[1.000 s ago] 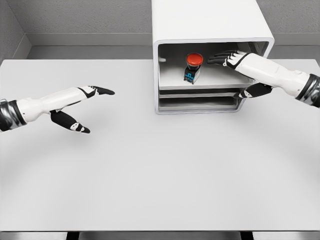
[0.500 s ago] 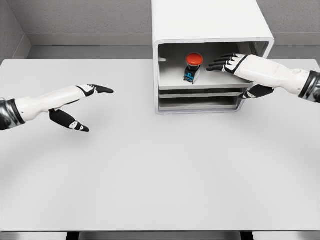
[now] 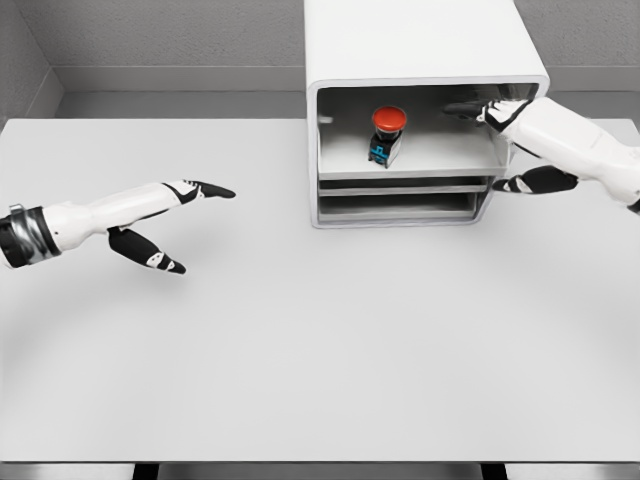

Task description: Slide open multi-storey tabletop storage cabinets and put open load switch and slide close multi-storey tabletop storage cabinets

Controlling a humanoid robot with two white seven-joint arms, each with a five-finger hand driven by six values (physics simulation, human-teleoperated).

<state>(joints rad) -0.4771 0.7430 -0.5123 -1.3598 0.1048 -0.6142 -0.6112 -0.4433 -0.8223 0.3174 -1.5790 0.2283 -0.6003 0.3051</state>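
The white multi-storey cabinet stands at the back of the table, its top storey open at the front. The load switch, with a red round button on a black and blue body, stands upright on the upper shelf. My right hand is at the cabinet's right front edge, fingers extended into the top opening, thumb down beside the lower storeys; it holds nothing. My left hand hovers open over the table's left part, far from the cabinet.
Two lower storeys sit open at the front under the open shelf. The white table stretches wide in front. A grey wall runs behind the cabinet.
My right hand has drawn back to the right and risen, away from the switch toward the cabinet's right wall. The left hand has shifted slightly right.
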